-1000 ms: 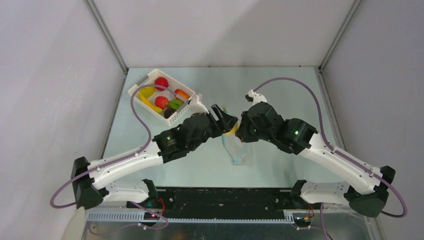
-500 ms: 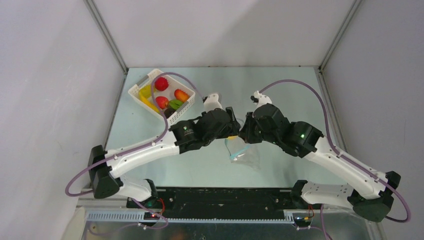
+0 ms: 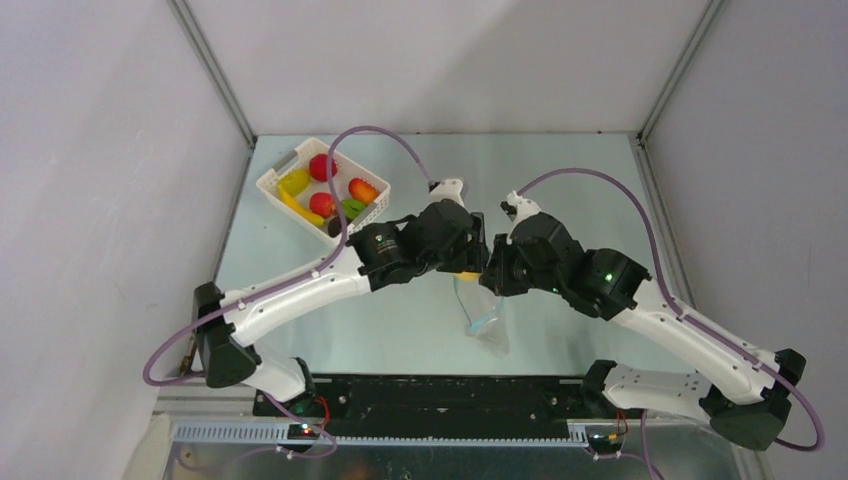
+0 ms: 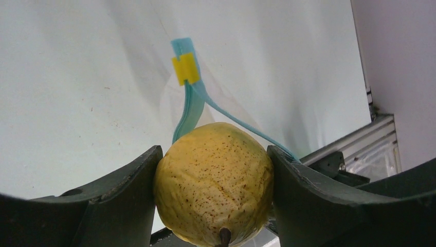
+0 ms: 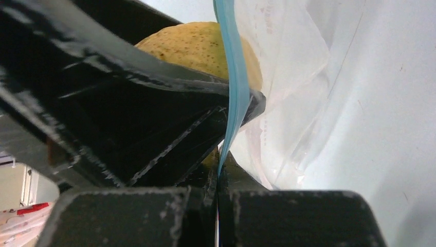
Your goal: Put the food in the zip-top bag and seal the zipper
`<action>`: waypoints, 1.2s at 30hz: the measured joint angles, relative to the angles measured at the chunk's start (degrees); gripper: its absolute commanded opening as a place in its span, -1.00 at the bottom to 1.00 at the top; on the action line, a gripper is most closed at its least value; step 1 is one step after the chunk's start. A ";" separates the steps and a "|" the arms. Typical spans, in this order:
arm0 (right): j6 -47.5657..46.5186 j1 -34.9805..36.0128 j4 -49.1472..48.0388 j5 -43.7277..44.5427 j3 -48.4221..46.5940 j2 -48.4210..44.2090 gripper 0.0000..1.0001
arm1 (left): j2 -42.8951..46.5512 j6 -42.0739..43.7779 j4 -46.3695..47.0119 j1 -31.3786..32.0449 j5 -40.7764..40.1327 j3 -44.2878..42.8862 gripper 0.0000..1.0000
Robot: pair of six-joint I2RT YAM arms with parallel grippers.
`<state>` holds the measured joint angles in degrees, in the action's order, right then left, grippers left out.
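Note:
My left gripper (image 4: 213,154) is shut on a piece of the food, a yellow speckled pear (image 4: 213,190), stem toward the camera. In the top view that gripper (image 3: 470,250) meets my right gripper (image 3: 492,268) over the middle of the table. The right gripper (image 5: 218,180) is shut on the light blue zipper (image 5: 234,77) of the clear zip-top bag (image 5: 298,103), which hangs below it (image 3: 486,322). The pear (image 5: 198,49) sits right against the strip at the bag's mouth. In the left wrist view the zipper (image 4: 193,105) carries a yellow slider (image 4: 185,69).
A white slotted basket (image 3: 272,181) stands at the far left and holds more food: red (image 3: 322,166), yellow (image 3: 294,184), orange (image 3: 364,189) and green (image 3: 350,208) pieces. A purple cable (image 3: 375,135) arches over the table beside it.
My left gripper has turned almost in place with the pear, up against the bag's mouth. The right gripper has kept its hold on the bag and shifted a little toward my base.

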<state>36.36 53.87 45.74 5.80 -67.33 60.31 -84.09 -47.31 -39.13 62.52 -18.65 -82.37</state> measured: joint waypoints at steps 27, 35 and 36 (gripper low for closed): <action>-4.59 -3.65 1.42 -1.01 1.25 -5.29 -0.96 | -8.00 13.40 -10.88 2.71 8.85 0.37 -0.37; -5.70 -4.26 -6.93 -3.61 5.81 -11.13 -0.90 | -5.62 12.31 -8.90 2.19 8.76 3.15 -0.42; -6.38 -4.26 -9.03 -4.46 7.30 -12.83 -0.89 | -5.66 12.24 -9.44 2.21 8.35 3.15 -0.42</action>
<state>29.98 49.60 36.71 1.34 -60.03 47.48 -89.76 -35.07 -48.58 64.73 -10.31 -79.22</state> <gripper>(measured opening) 0.040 0.721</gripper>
